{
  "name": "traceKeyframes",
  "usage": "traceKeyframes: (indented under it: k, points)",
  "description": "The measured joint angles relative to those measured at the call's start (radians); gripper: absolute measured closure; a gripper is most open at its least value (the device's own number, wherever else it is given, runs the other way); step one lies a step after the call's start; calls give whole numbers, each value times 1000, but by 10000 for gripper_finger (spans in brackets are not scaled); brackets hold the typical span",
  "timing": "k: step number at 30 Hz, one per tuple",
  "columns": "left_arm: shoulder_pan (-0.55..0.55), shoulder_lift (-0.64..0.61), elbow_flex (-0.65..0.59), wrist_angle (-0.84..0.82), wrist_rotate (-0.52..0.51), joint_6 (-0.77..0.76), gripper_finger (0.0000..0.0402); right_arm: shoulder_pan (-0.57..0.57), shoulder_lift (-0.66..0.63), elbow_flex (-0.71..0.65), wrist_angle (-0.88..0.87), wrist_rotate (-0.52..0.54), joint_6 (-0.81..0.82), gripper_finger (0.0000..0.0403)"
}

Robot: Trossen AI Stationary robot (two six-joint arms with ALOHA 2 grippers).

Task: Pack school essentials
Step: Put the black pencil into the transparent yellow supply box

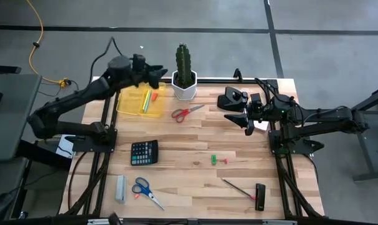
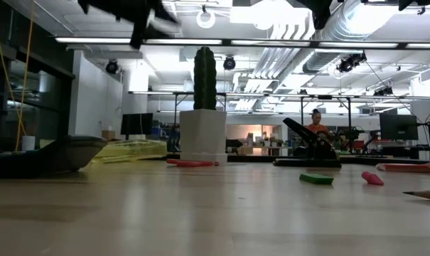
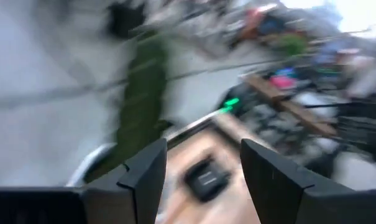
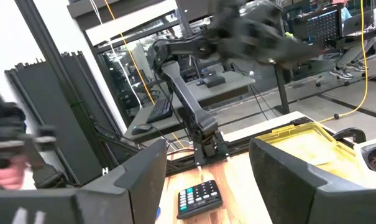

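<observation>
We take the cactus pot (image 1: 184,89) at the far edge of the desk (image 1: 195,150) as our landmark. Just to its left sits the yellow tray (image 1: 134,103), already holding a green pen (image 1: 147,102) and a yellow one beside it. The left gripper (image 1: 159,76) hangs above the tray's corner nearest the pot, jaws wide and holding nothing. The right gripper (image 1: 247,122) waits well to the pot's right, jaws also wide and empty. Red-handled scissors (image 1: 187,112) lie just in front of the pot; a small green piece (image 1: 213,160) and a small red piece (image 1: 226,160) lie farther toward the near edge, right of the black calculator (image 1: 144,152). Blue-handled scissors (image 1: 147,192) and a thin dark stick (image 1: 237,187) rest nearest the front edge, well away from the pot. We judge most of the packing undone. Our worry: the left arm works close beside the cactus, so a swing toward the red scissors could clip the plant or tip the pot. The flat scissors may also slide rather than lift under a shallow pinch.
</observation>
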Motion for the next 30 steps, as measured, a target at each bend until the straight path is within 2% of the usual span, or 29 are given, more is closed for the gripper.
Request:
traceKeyframes:
  k: [5,10,13,17,25,30]
  points:
    - [-262,-80,-51,177,13,146,209,0,0,0,0,0,-5,181]
    - [-473,-109,-98,224,-110,166,209,0,0,0,0,0,-8,181]
    - [-551,-116,-107,222,-168,195,209,0,0,0,0,0,-26,181]
    - [-598,-118,-107,224,-189,250,209,0,0,0,0,0,-34,181]
    - [-601,-118,-107,224,-189,263,209,0,0,0,1,0,-32,181]
    - [-601,-117,-107,224,-189,263,209,5,3,6,-42,-4,113,181]
